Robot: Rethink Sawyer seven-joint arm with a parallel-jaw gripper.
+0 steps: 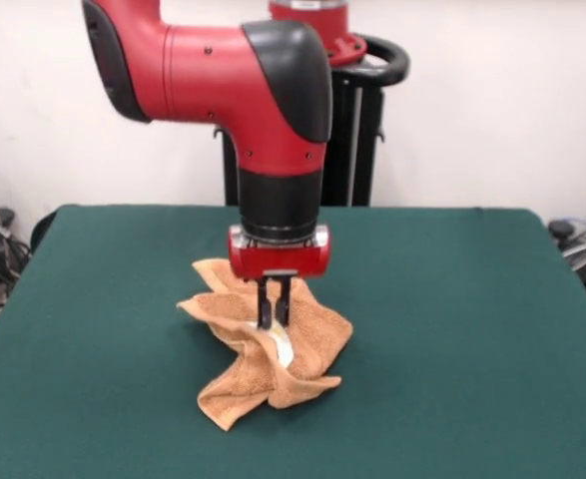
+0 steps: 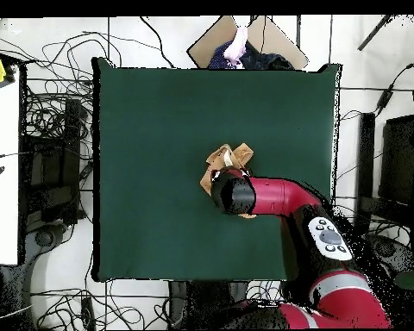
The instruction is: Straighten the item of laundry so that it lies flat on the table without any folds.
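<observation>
The table, a large rectangle with a dark green cloth-like top, fills a large part of both views, and its surface shows bare all round the middle. The red and black Sawyer arm comes down from above in the front view and, in the overhead view, reaches from its base at the lower right across to the table's centre, covering part of the cloth beneath it. The orange-tan terry towel lies near the centre of the table, well away from every edge; it is crumpled and bunched, with several folds and flaps overlapping, one corner pointing toward the camera at the lower left of the heap in the front view and another lobe spreading to the right. The gripper stands upright directly over the heap, its two dark fingers set narrow and close together, their tips down in the fabric and pinching a raised fold of the towel. Just below the fingertips a small white tag shows among the folds.
</observation>
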